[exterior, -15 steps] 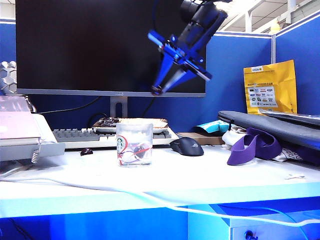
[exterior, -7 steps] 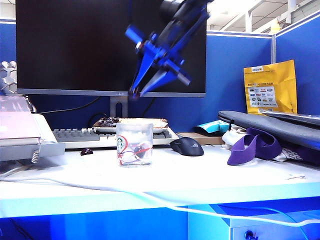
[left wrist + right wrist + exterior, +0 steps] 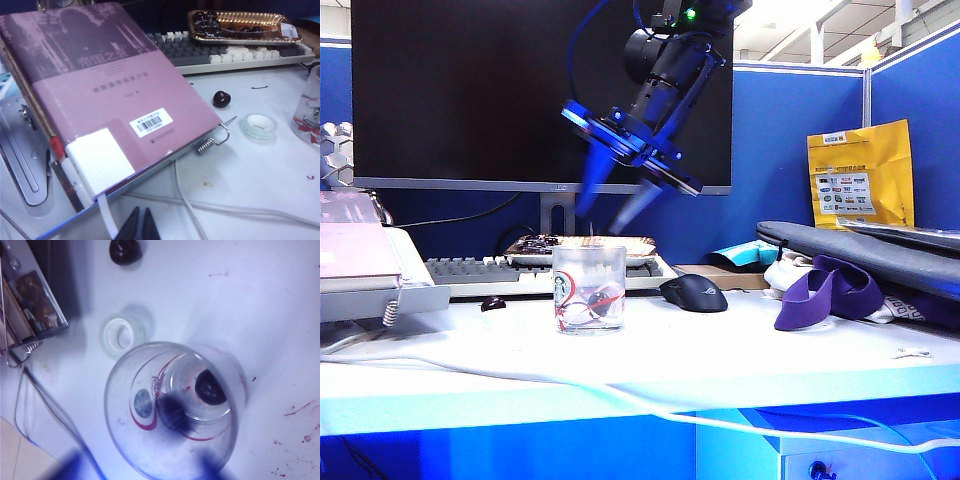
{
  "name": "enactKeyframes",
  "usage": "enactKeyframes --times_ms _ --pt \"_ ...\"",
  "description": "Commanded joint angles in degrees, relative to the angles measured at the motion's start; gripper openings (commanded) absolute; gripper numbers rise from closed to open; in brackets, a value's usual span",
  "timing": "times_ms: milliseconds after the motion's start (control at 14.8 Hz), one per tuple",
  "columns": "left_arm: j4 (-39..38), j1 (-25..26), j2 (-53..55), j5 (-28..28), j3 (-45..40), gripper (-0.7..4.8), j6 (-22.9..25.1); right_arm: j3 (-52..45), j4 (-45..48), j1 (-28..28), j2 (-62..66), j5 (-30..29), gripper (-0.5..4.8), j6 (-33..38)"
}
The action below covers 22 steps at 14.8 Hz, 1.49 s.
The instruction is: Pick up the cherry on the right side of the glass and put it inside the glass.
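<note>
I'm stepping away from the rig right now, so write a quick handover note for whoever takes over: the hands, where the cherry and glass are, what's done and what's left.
Right hand: open and empty, fingers spread, directly above the short clear tumbler with the green logo.
Left hand: shut, parked low by the pink hardcover book, holding nothing.
Small glossy dark maroon cherry: just let go and dropping toward the tumbler, which stands upright on the white desk.
Another dark cherry lies on the desk left of the tumbler; not part of the job.
Done: cherry carried over the glass and just let go, still falling in.
Left: probably only pulling the right arm clear.
</note>
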Motion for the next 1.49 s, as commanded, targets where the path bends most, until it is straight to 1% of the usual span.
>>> enactKeyframes --times_ms 68,135,203,271,338,474,541,676,812,879,1015,1082,1150,1285,1421,1488 --pt "-0.7 0.0 -0.2 0.2 0.0 -0.05 0.2 0.2 0.5 0.1 -0.3 0.5 2.78 -0.4" --pt "-0.7 0.0 -0.2 0.2 0.0 -0.05 0.2 0.4 0.4 0.1 -0.4 0.5 2.26 -0.4" --pt "-0.7 0.0 -0.2 0.2 0.0 -0.05 0.2 1.1 -0.1 -0.1 -0.7 0.5 1.61 -0.2" --pt "-0.7 0.0 -0.2 0.2 0.0 -0.05 0.2 3.0 -1.5 -0.3 -1.3 0.5 0.12 -0.2" --pt "-0.7 0.0 -0.2 0.2 0.0 -0.05 0.2 5.2 -3.1 -0.6 -2.5 0.5 -0.01 -0.2" --pt "-0.7 0.0 -0.2 0.2 0.0 -0.05 0.2 12.6 -6.0 -0.9 -6.9 0.7 -0.01 -0.5" --pt "-0.7 0.0 -0.2 0.2 0.0 -0.05 0.2 17.1 -6.9 -0.9 -10.4 2.1 -0.01 -0.6" --pt "-0.7 0.0 -0.2 0.2 0.0 -0.05 0.2 22.6 -6.9 -0.9 -15.9 3.7 -0.01 -0.6" --pt "-0.7 0.0 -0.2 0.2 0.0 -0.05 0.2 28.6 -6.4 -0.9 -25.1 4.4 -0.01 -0.9" --pt "-0.7 0.0 -0.2 0.2 0.0 -0.05 0.2 29.5 -6.2 -0.9 -28.1 4.5 -0.01 -0.9" --pt "-0.7 0.0 -0.2 0.2 0.0 -0.05 0.2 30.6 -5.6 -0.9 -38.5 6.1 -0.01 -0.9" --pt "-0.7 0.0 -0.2 0.2 0.0 -0.05 0.2 30.6 -5.3 -0.9 -44.9 8.2 -0.01 -0.9" --pt "-0.7 0.0 -0.2 0.2 0.0 -0.05 0.2 30.6 -5.2 -0.9 -48.1 9.2 -0.01 -0.9" --pt "-0.7 0.0 -0.2 0.2 0.0 -0.05 0.2 30.6 -7.5 -0.9 -55.4 9.9 -0.01 -0.9" --pt "-0.7 0.0 -0.2 0.2 0.0 -0.05 0.2 30.6 -11.1 -0.9 -61.1 15.6 -0.01 -1.0" --pt "-0.7 0.0 -0.2 0.2 0.0 -0.05 0.2 30.4 -13.3 -0.9 -63.5 15.8 -0.01 -2.0"
